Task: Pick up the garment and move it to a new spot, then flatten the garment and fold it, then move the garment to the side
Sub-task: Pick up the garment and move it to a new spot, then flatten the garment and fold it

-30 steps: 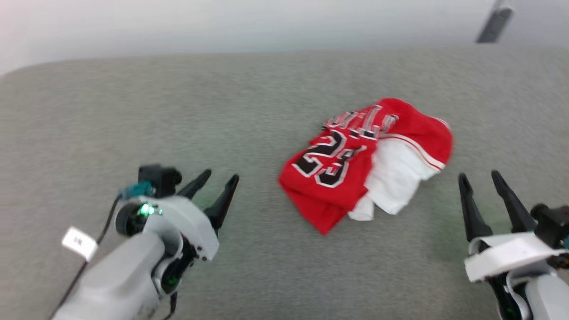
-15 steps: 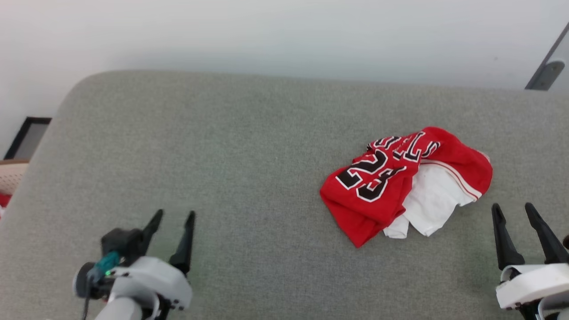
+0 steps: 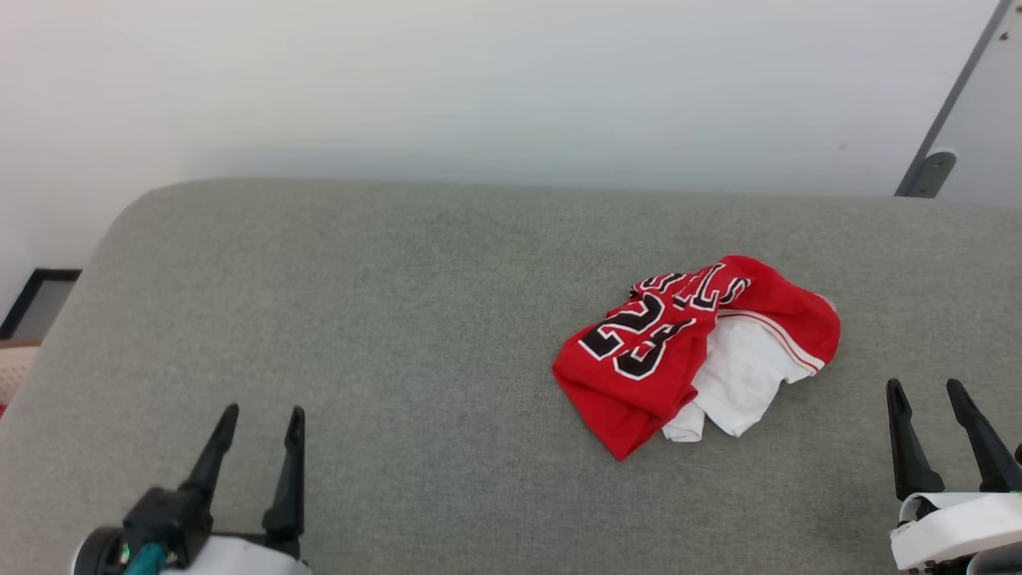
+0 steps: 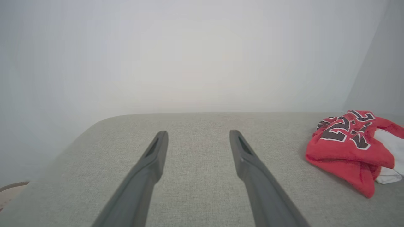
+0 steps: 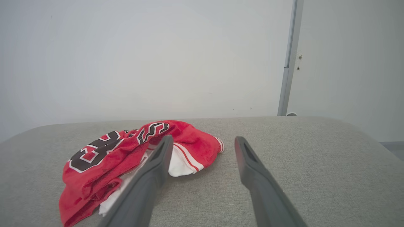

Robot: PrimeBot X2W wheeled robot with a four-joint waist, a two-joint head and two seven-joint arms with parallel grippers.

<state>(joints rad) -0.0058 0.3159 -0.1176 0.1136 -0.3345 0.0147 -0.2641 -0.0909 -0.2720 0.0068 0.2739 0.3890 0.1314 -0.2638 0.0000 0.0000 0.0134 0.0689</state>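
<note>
The garment (image 3: 639,359), a red jersey with black white-edged 23, lies crumpled on the grey cushioned surface (image 3: 399,319), right of centre, its white lining turned out on the right side. It also lies at the right edge of the left wrist view (image 4: 347,148) and at the lower left of the right wrist view (image 5: 104,160). My left gripper (image 3: 257,417) is open at the lower left, far from the jersey. My right gripper (image 3: 924,389) is open at the lower right, a short way right of the jersey. Nothing is between either pair of fingers.
A pale wall (image 3: 479,88) rises behind the surface. A grey metal post (image 3: 930,168) stands at the far right. The surface's rounded left end (image 3: 104,239) drops off toward a dark frame (image 3: 36,299) on the floor.
The head camera has tilted up, so the whole picture shifted down and the wall shows more. My left gripper has drawn back toward the lower left. The jersey lies as before.
</note>
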